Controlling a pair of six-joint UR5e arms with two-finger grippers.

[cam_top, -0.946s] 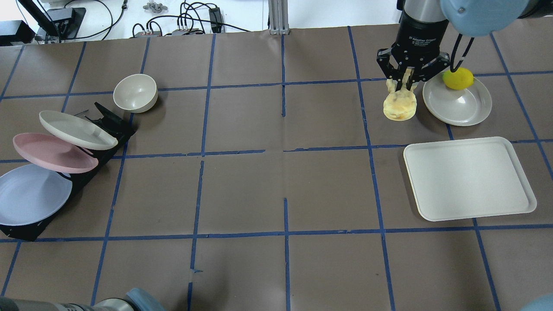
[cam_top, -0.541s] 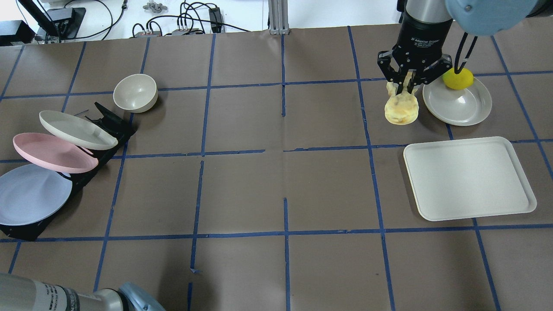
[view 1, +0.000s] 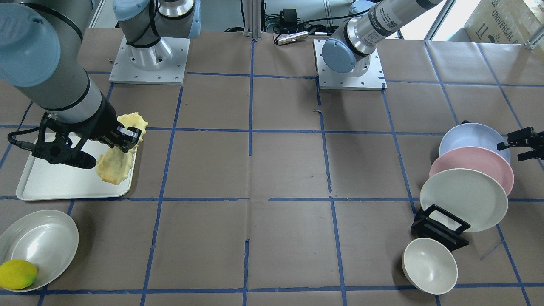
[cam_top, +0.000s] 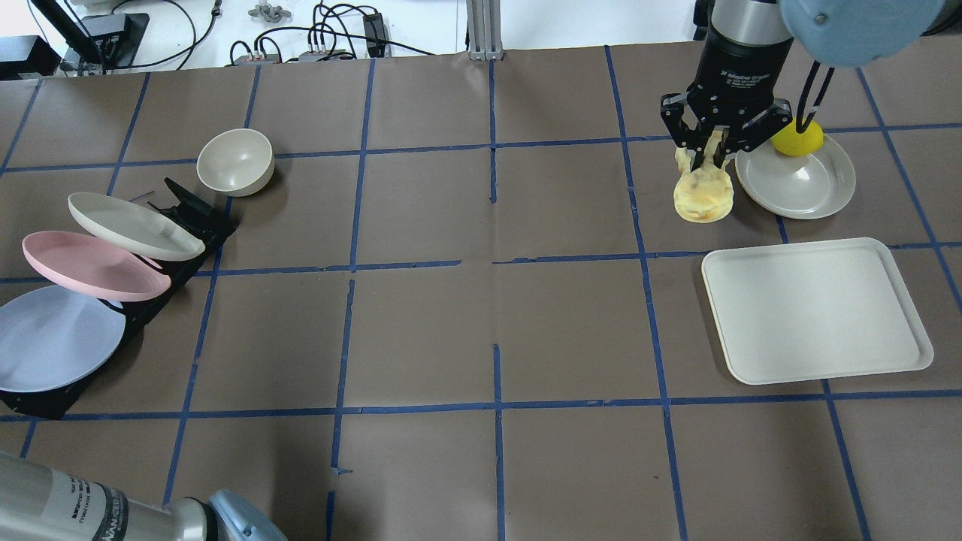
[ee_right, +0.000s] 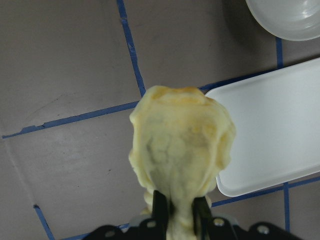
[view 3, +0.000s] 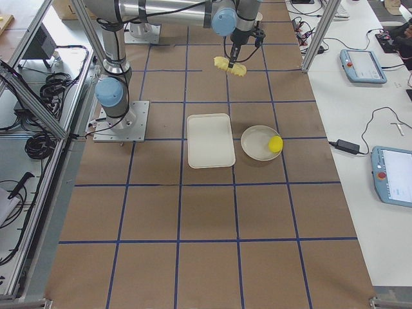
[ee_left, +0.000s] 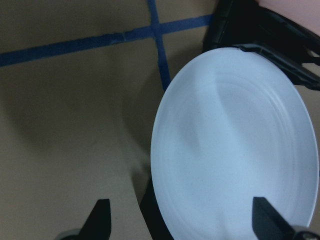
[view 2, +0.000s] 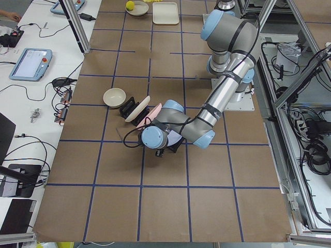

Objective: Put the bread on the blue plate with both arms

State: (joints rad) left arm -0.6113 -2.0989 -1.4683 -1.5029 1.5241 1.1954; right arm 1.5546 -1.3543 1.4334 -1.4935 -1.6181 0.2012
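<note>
My right gripper [cam_top: 710, 150] is shut on the bread [cam_top: 703, 194], a pale yellow ruffled loaf that hangs end-down from the fingers, clear of the table. It also shows in the front view [view 1: 114, 165] and the right wrist view [ee_right: 181, 150]. The blue plate [cam_top: 52, 338] leans in the nearest slot of a black rack at the table's left. My left gripper [ee_left: 182, 225] is open, its fingertips [ee_left: 100, 220] spread just in front of the blue plate [ee_left: 235, 150], without touching it. Only the left arm's elbow shows overhead.
A pink plate [cam_top: 90, 267] and a cream plate [cam_top: 131, 225] lean in the same black rack [cam_top: 192, 218]. A cream bowl [cam_top: 235, 161] stands beyond it. A white tray [cam_top: 815, 308] lies at the right. A shallow cream dish [cam_top: 800, 184] holds a lemon [cam_top: 798, 139].
My right gripper has barely moved the bread. My left arm has come further into the overhead view at the bottom left.
</note>
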